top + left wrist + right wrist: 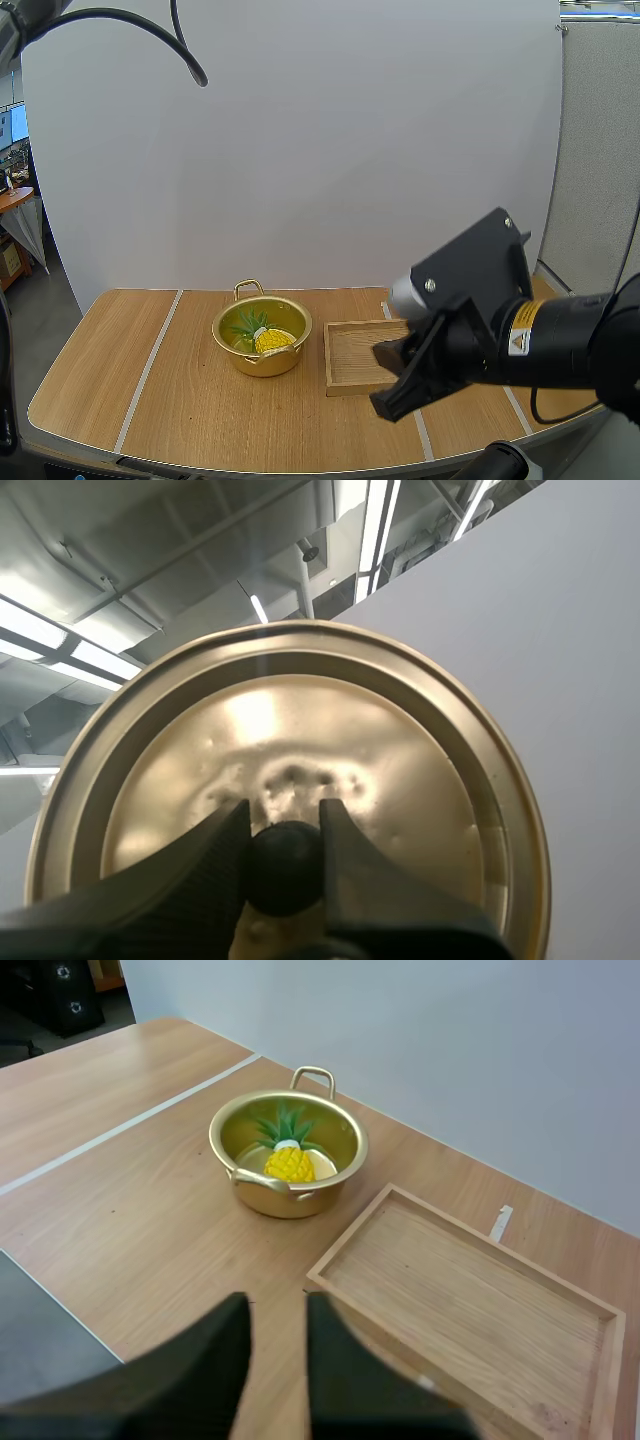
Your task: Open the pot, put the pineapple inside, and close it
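Now my right gripper (275, 1305) hangs near me over the wooden tray (355, 360), fingers nearly closed and empty. My left gripper (283, 815) pinches the black knob (285, 865) of the gold lid (290, 720). Farther off to the left sits the pot (265, 363), with the pineapple (272, 340) inside it. I should bring the lid flat over the pot, lower it slowly, then let go.

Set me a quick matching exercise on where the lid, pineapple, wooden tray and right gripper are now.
Things:
1. lid
2. pineapple
3. wooden tray
4. right gripper

Place or state:
A. inside the pot
B. pinched at its knob by the left gripper
C. nearly closed, above the table
D. lying flat beside the pot

Pairs: 1-B, 2-A, 3-D, 4-C
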Action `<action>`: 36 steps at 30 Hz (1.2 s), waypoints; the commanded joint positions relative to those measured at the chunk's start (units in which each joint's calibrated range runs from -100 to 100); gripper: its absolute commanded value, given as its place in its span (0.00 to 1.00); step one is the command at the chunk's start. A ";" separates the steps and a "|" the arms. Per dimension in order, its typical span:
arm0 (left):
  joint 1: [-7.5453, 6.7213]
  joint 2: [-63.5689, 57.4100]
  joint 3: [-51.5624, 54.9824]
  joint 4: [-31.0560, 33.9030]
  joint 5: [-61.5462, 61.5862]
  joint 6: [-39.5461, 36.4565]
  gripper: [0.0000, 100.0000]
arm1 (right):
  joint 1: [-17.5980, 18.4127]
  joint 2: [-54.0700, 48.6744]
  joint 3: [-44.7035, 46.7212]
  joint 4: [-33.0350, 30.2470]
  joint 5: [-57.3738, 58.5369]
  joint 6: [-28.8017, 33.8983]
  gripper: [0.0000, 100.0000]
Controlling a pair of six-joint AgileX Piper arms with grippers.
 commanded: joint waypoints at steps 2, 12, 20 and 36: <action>-0.15 -0.26 -0.53 -0.04 -2.28 -0.46 0.00 | -0.06 -1.98 0.18 -0.53 0.21 1.12 0.00; -0.15 -0.26 -0.53 -0.04 -2.28 -0.46 0.00 | -0.06 -2.71 0.18 -0.42 0.21 1.12 0.00; -0.15 -0.26 -0.53 -0.04 -2.28 -0.46 0.00 | -0.06 -2.71 0.18 -0.42 0.21 1.12 0.00; -0.15 -3.20 -0.53 -0.79 38.20 -0.46 0.00 | -0.06 -2.71 0.18 -0.42 0.21 1.12 0.00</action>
